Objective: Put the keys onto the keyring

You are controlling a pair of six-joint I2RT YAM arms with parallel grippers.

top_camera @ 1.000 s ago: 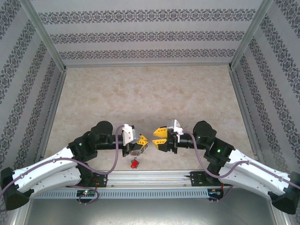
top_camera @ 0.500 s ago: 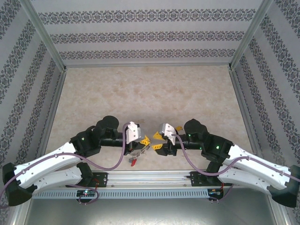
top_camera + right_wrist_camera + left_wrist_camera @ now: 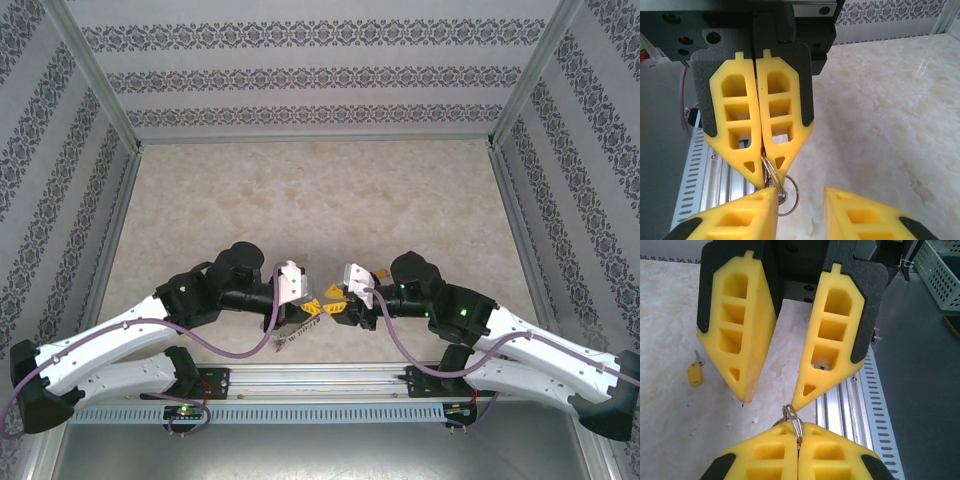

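My left gripper [image 3: 799,440] is shut on the keyring [image 3: 792,416], a silver wire ring that sticks up from between its yellow fingertips. Opposite it, my right gripper [image 3: 771,402] stands open, with one fingertip touching the top of the ring. In the right wrist view the keyring [image 3: 771,172] juts from the shut left gripper [image 3: 767,181], and a second ring loop [image 3: 796,199] hangs beside it. The right gripper [image 3: 800,195] has one finger against the ring and bare table in the gap. A yellow key [image 3: 695,374] lies on the marble table. From above, both grippers [image 3: 323,309] meet tip to tip near the front edge.
An aluminium rail [image 3: 320,378] runs along the near table edge just below the grippers. A white mesh basket [image 3: 940,270] sits beyond the edge on the grey floor. Patterned walls with metal posts [image 3: 100,80] close in the marble table [image 3: 320,200].
Both arms have turned a little, with the fingertips still close together. The right gripper's jaws have narrowed. The red key seen hanging under the left gripper has lifted closer to it.
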